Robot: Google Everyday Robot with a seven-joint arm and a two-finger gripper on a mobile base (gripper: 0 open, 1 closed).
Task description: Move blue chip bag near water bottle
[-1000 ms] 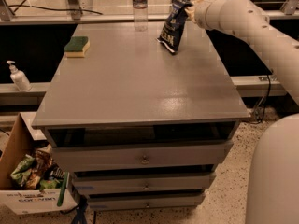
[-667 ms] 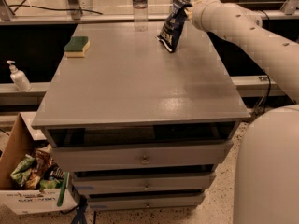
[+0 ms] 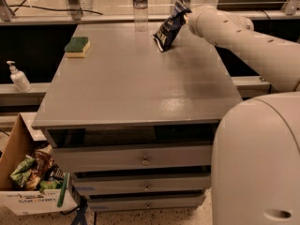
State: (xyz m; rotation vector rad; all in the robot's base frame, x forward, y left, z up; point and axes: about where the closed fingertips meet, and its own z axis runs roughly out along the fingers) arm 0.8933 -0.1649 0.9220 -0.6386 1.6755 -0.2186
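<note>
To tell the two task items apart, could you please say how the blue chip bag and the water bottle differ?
The blue chip bag is dark and opaque; the water bottle is clear. The bag leans tilted; the bottle stands upright. The gripper is at the bag's top corner; the bottle stands free of it. Both are at the far end of the table.

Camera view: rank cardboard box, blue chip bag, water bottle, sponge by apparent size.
1. cardboard box
2. blue chip bag, with the gripper at its top edge
3. water bottle
4. sponge
</note>
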